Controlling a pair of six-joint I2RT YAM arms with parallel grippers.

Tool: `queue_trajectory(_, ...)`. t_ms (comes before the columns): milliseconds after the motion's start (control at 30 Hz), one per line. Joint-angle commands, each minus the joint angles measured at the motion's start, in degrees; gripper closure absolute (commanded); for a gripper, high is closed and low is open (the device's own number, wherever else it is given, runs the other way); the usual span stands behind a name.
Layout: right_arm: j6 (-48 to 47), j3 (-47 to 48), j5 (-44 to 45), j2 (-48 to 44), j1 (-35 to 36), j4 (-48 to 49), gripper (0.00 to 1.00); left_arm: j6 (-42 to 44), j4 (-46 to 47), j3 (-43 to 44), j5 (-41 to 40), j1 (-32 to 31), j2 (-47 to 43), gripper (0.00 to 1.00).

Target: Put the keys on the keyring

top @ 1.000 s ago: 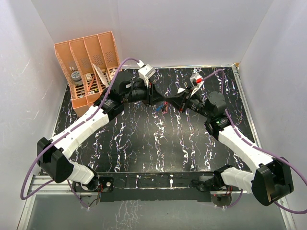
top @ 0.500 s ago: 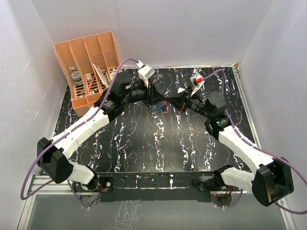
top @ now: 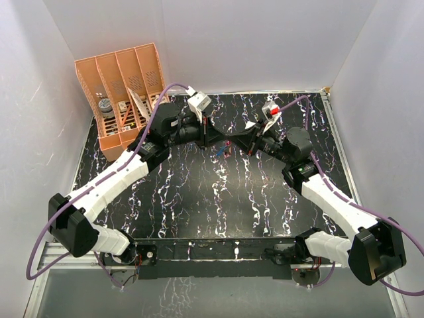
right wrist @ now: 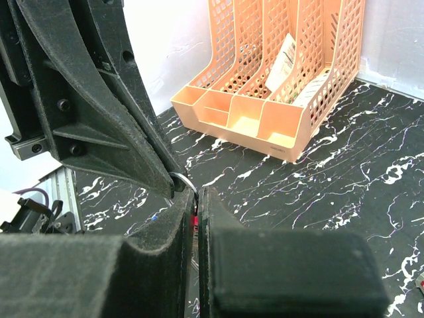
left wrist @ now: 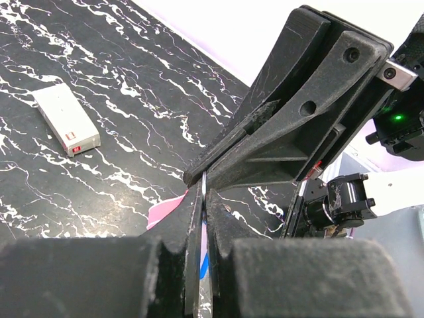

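Note:
My two grippers meet tip to tip above the middle back of the table. My left gripper is shut on the thin silver ring of the keyring, seen edge-on between its fingers. My right gripper is shut on the same ring; the pink-red strap's free end sticks out beside the left fingers. The blue-headed key hangs just below the jaws, and how it is attached is hidden. I cannot make out the dark-headed key.
An orange file rack with several slots stands at the back left corner. A small white box with a red label lies on the black marbled table. White walls close in the back and both sides.
My left wrist has shifted slightly to the left. Both grippers stay shut and joined at the keyring.

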Motion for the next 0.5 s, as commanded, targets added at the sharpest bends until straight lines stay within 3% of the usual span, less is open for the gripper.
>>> queue_trajectory(0,0.26,0.88,2.19,-1.28,-0.11,3.97,1.0,-0.38,1.44,-0.01,3.4,-0.58,-2.6,1.0)
queue_trajectory(67,0.25,0.92,2.21,-1.2,-0.12,3.91,1.0,-0.43,1.39,0.28,3.12,-0.59,-2.56,1.0)
queue_trajectory(167,-0.65,1.47,3.81,-1.81,-0.15,1.84,0.57,0.54,-2.98,3.48,0.84,-0.54,-2.04,1.0)
queue_trajectory(367,-6.64,3.03,12.51,-6.01,-0.18,-7.03,0.04,5.96,-22.59,17.0,-3.39,-0.54,4.59,1.0)
queue_trajectory(467,-7.92,3.51,12.71,-7.34,-0.19,-8.92,0.02,7.08,-27.19,21.77,-3.02,-0.54,7.33,1.0)
